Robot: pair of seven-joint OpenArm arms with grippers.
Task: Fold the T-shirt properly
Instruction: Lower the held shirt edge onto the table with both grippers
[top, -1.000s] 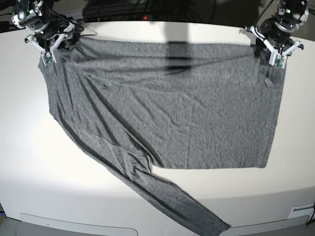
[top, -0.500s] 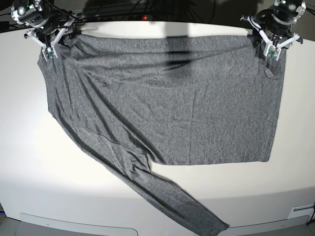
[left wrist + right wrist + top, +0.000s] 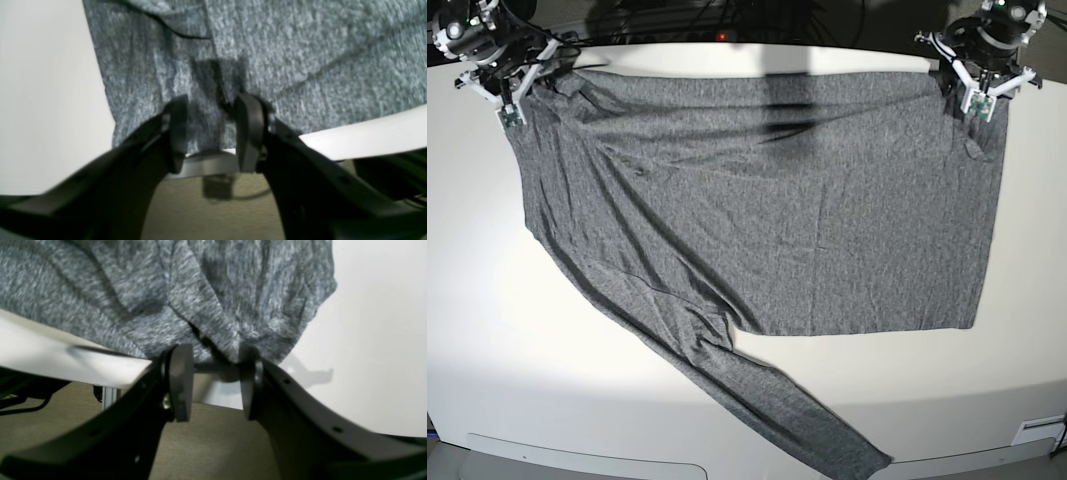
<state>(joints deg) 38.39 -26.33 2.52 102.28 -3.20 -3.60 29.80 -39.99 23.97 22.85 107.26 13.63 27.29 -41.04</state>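
Note:
The grey T-shirt (image 3: 767, 200) lies spread flat on the white table (image 3: 497, 330). One long sleeve (image 3: 767, 400) trails toward the front edge. My left gripper (image 3: 980, 103) stands at the shirt's far right corner. In the left wrist view its jaws (image 3: 212, 133) are apart over the shirt's edge (image 3: 300, 50), with a small fold against one fingertip (image 3: 248, 110). My right gripper (image 3: 507, 112) is at the far left corner. In the right wrist view it (image 3: 215, 380) is also open, and the cloth (image 3: 133, 290) puckers toward its fingertips.
Both grippers sit right at the table's far edge (image 3: 747, 55), with dark cables behind it. Olive floor (image 3: 217, 446) shows beyond the edge in both wrist views. Bare white tabletop lies left of the shirt and along the front.
Both grippers have moved back toward the far edge, the right one also outward. The shirt's top edge and body slid back with them, and its near hem sits slightly farther from the front.

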